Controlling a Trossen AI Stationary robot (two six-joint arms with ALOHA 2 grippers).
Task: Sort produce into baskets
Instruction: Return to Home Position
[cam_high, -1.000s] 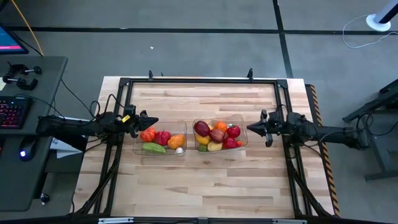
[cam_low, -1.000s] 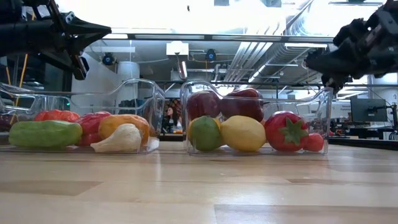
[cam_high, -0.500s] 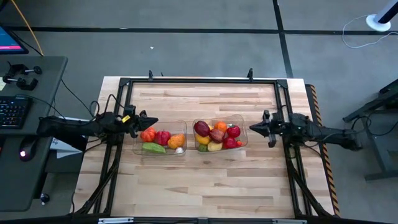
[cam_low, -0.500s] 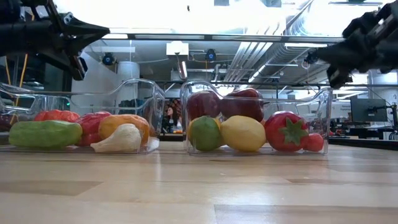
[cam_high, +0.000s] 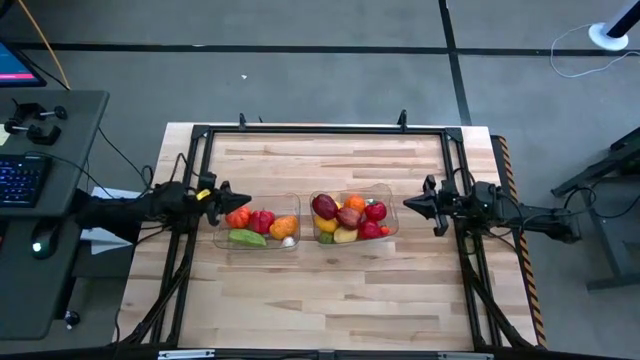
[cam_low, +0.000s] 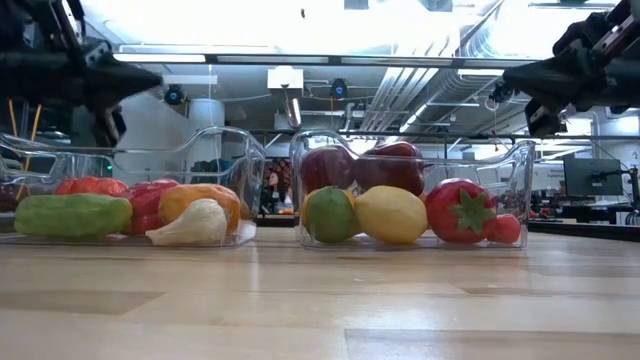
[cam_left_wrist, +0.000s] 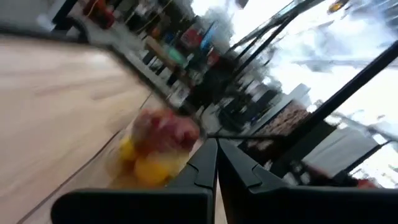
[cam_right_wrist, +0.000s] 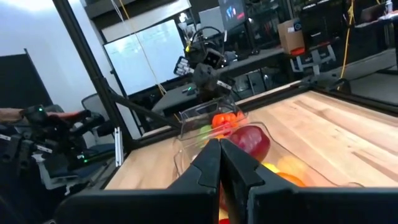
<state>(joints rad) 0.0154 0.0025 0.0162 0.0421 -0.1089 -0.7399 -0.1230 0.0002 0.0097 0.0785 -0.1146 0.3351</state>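
Two clear tubs stand side by side at the table's middle. The left tub (cam_high: 257, 222) holds a green, a red, an orange and a white piece of produce. The right tub (cam_high: 352, 214) holds red, maroon, yellow, orange and green pieces. My left gripper (cam_high: 222, 192) is shut and empty, above the left tub's back left corner. My right gripper (cam_high: 407, 205) is shut and empty, just right of the right tub. In the low view both grippers, the left (cam_low: 150, 78) and the right (cam_low: 510, 75), hang above the tubs' rims.
A black metal frame (cam_high: 322, 130) runs round the table's far and side edges. Bare wood lies in front of the tubs (cam_high: 320, 290) and behind them. A desk with a keyboard (cam_high: 20, 180) stands off the table's left.
My left gripper has come down a little. My right gripper has risen slightly. The tubs and produce have stayed put.
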